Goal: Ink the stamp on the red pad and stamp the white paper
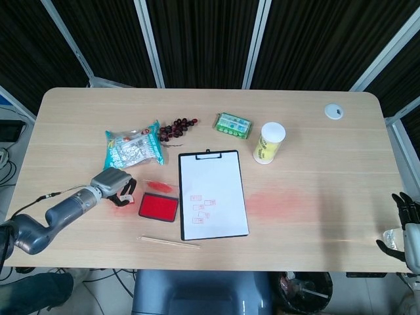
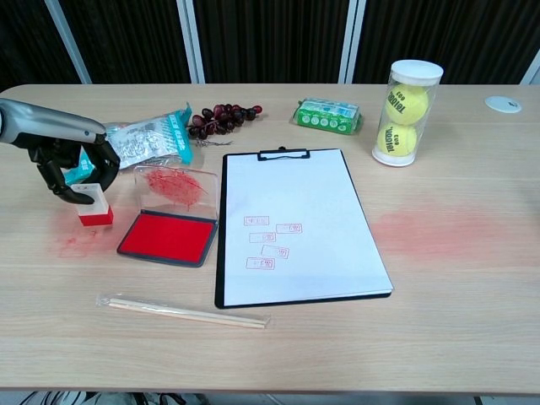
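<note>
While left hand [image 2: 69, 165] grips stamp [image 2: 94, 207] on tabletop [image 2: 472, 278] left of red pad [image 2: 167, 237], stamping looks done: five marks on white paper [image 2: 295, 219]. Next: likely release stamp, withdraw. Right hand [image 1: 403, 226] at tabletop edge, empty, fingers apart. One stamp, one pad, one paper.

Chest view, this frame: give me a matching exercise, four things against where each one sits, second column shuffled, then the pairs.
Things:
1. stamp
2. chopsticks
3. grapes
4. tennis ball tube

Places:
A. in front of the ink pad and clipboard, near the table edge
B. right of the green packet
C. in the left hand, left of the ink pad
D. beside the snack bag, behind the clipboard

Pairs: 1-C, 2-A, 3-D, 4-B
</note>
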Robot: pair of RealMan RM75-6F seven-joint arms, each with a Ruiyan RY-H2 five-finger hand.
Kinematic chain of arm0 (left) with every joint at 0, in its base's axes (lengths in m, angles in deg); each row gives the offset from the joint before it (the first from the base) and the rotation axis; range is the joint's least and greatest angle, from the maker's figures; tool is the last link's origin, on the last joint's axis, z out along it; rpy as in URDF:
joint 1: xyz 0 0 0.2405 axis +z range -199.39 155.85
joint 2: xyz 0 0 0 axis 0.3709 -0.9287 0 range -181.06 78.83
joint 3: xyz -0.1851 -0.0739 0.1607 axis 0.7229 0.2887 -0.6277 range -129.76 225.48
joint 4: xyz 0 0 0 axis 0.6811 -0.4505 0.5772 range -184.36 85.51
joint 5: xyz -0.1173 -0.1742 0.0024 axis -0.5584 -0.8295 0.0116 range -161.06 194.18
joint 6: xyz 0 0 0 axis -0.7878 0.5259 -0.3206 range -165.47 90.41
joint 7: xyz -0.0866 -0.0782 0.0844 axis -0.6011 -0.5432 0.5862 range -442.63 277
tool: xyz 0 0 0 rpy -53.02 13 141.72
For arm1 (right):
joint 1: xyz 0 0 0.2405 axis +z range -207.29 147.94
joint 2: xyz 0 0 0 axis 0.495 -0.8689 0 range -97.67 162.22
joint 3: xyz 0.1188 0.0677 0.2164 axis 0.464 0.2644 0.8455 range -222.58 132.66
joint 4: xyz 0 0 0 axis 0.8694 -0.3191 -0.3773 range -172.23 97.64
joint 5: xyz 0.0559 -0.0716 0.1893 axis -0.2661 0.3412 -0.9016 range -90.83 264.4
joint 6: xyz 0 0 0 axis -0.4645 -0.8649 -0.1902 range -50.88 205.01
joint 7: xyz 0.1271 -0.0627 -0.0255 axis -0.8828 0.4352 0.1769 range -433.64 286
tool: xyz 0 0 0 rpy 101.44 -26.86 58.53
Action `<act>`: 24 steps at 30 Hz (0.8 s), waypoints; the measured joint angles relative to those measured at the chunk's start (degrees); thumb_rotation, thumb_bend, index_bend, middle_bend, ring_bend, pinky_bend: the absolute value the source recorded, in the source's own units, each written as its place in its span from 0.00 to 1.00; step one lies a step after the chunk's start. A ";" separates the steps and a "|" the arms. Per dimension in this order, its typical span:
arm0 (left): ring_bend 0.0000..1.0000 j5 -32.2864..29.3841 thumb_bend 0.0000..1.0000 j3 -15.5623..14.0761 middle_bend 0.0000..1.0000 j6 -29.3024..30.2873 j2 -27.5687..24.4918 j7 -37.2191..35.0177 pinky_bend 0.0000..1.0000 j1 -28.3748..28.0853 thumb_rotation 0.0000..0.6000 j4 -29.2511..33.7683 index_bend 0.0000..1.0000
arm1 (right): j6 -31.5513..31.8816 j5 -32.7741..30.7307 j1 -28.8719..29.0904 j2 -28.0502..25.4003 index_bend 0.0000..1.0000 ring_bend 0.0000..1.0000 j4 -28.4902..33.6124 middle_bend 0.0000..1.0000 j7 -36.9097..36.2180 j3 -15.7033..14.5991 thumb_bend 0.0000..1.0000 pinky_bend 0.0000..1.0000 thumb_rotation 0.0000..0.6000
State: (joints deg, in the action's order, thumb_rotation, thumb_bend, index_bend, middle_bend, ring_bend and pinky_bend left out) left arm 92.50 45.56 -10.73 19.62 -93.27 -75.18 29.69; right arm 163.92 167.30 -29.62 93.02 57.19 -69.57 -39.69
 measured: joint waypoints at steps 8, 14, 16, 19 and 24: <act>1.00 1.49 0.48 0.27 0.62 -0.29 1.01 -1.23 1.00 0.43 1.00 -1.79 0.67 | -0.07 -0.03 0.01 -0.05 0.11 0.16 -0.03 0.10 -0.18 0.03 0.10 0.16 1.00; 1.00 1.69 0.48 0.30 0.61 -0.38 1.75 -1.53 1.00 0.77 1.00 -2.88 0.67 | -0.09 0.01 0.01 -0.06 0.11 0.16 0.01 0.10 -0.16 0.00 0.10 0.16 1.00; 1.00 1.78 0.48 0.33 0.61 -0.45 1.92 -1.69 1.00 0.84 1.00 -3.11 0.67 | -0.09 -0.02 0.00 -0.07 0.11 0.16 0.01 0.10 -0.16 0.01 0.10 0.16 1.00; 1.00 1.98 0.48 0.39 0.61 -0.51 2.09 -1.84 1.00 0.88 1.00 -3.28 0.67 | -0.12 -0.09 -0.01 -0.08 0.11 0.16 0.03 0.10 -0.19 0.03 0.10 0.16 1.00; 1.00 2.40 0.48 0.36 0.61 -0.49 2.33 -2.35 1.00 1.13 1.00 -3.45 0.67 | -0.10 -0.04 -0.01 -0.09 0.11 0.16 0.03 0.10 -0.17 0.02 0.10 0.16 1.00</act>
State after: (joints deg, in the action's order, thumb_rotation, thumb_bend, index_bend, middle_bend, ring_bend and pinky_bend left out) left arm 94.90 45.91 -11.23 21.95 -95.61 -74.05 26.24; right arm 163.82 167.26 -29.63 92.93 57.23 -69.74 -39.67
